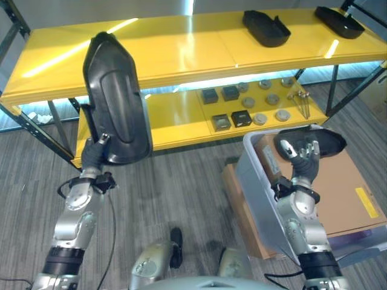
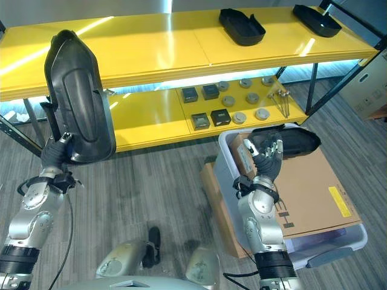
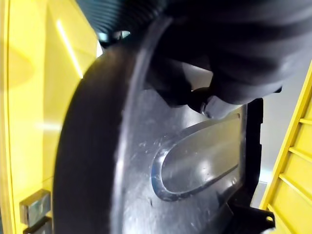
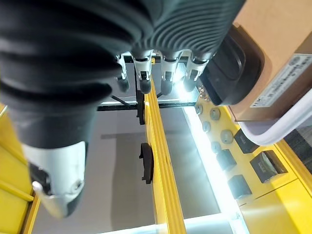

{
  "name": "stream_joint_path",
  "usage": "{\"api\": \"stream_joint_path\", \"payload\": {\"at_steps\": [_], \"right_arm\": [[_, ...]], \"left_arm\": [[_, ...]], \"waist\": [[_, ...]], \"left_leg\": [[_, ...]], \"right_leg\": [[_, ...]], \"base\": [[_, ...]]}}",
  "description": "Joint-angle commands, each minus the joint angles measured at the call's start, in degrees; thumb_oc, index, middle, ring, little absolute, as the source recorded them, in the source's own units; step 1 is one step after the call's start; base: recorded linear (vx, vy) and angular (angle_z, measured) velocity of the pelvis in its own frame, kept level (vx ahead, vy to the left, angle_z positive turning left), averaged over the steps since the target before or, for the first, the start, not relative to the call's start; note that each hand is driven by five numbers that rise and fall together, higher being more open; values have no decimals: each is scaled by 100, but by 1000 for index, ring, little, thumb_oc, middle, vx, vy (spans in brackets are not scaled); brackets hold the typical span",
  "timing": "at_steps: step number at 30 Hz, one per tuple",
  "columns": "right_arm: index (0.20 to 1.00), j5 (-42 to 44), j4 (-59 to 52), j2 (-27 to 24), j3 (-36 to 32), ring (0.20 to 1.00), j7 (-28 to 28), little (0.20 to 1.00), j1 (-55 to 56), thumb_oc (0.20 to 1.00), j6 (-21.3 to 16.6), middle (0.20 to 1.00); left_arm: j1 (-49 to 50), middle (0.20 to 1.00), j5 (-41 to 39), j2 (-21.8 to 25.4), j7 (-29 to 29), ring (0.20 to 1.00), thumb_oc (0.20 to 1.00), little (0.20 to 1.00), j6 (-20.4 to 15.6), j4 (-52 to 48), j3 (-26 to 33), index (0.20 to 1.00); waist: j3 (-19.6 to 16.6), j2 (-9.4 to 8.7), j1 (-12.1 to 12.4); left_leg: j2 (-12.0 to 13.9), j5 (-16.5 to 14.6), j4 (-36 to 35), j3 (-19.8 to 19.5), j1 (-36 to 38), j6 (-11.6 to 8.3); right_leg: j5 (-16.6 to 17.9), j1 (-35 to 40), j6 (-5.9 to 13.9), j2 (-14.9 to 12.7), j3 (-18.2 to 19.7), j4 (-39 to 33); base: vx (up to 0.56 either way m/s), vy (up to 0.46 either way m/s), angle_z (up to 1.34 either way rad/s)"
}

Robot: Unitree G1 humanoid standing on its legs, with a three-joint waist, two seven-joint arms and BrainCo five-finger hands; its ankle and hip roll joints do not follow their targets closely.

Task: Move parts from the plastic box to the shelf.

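Note:
My left hand [image 1: 94, 154] is shut on the lower edge of a large black plastic part [image 1: 115, 103]. It holds the part upright in front of the left end of the yellow shelf [image 1: 181, 48]. The same part [image 3: 195, 165] shows close up in the left wrist view, with its raised oval middle. My right hand [image 2: 269, 157] is open, fingers straight, over the far part of the grey plastic box [image 1: 254, 181]. It sits right by another black part [image 1: 329, 142] lying in the box, which also appears as the black part [image 4: 234, 63] beside the fingers [image 4: 165, 73].
Two black parts [image 1: 265, 27] [image 1: 338, 21] lie at the right end of the top shelf. The lower shelf [image 1: 175, 118] carries several small dark blocks and metal discs [image 1: 242, 109]. A brown cardboard carton [image 1: 338, 181] lies in the box. Grey floor lies below.

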Motion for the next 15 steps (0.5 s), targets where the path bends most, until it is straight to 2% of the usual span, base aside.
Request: {"api": "stream_joint_path", "payload": {"at_steps": [1,2,3,4,5,10,14,15], "right_arm": [[1000,185,-81,-247,-258,1000,100,1000,-138,1000,-457,1000],[1000,254,-81,-279,-327,1000,109,1000,-114,1000,-454,1000],[1000,235,-185,-260,-446,1000,158,1000,-29,1000,-334,1000],[1000,233,-204,-254,-580,1000,321,1000,-3,1000,-228,1000],[1000,226,-191,-266,-595,1000,332,1000,-2,1000,-226,1000],[1000,224,-102,-443,-658,1000,235,1000,-180,1000,-218,1000],[1000,157,-101,-542,-561,1000,252,1000,-344,1000,-113,1000],[1000,158,-85,-559,-529,1000,213,1000,-370,1000,-110,1000]], "left_arm": [[-281,200,188,69,129,200,200,200,-371,-365,-162,200],[-280,200,236,41,101,200,200,200,-398,-336,-209,200],[-169,200,270,-31,75,200,200,200,-427,-395,-231,200],[-51,200,240,-69,69,200,200,200,-433,-499,-187,200],[-35,200,235,-74,61,200,200,200,-431,-513,-187,200],[59,200,152,-137,-10,200,200,200,-302,-695,-232,200],[55,200,5,-154,-3,200,200,200,-273,-653,-251,200],[104,200,84,-160,-69,200,200,200,-278,-668,-237,200]], "waist": [[-300,-181,-210],[-256,-257,-329],[-181,-316,-486],[-253,-364,-425],[-268,-369,-419],[-524,-443,-317],[-608,-462,-257],[-632,-463,-239]], "left_leg": [[20,-246,-462,-324,289,-324],[-16,-339,-420,-435,368,-346],[11,-517,-332,-589,529,-340],[88,-485,-405,-548,585,-442],[96,-474,-414,-559,590,-457],[298,-387,-536,-440,586,-666],[440,-365,-499,-335,487,-776],[542,-365,-414,-280,426,-834]], "right_leg": [[1191,247,82,386,46,-2073],[1393,191,132,534,282,-2770],[1684,67,173,710,596,-3120],[1616,311,118,594,410,-3507],[1625,366,113,589,395,-3573],[1521,1023,-50,636,270,-4269],[1439,1248,-154,684,179,-4539],[1388,1327,-208,692,137,-4591]], "base": [[184,-235,48],[287,-297,57],[375,-346,122],[323,-267,129],[229,-204,99],[160,-159,20],[99,-154,25],[97,-152,32]]}}
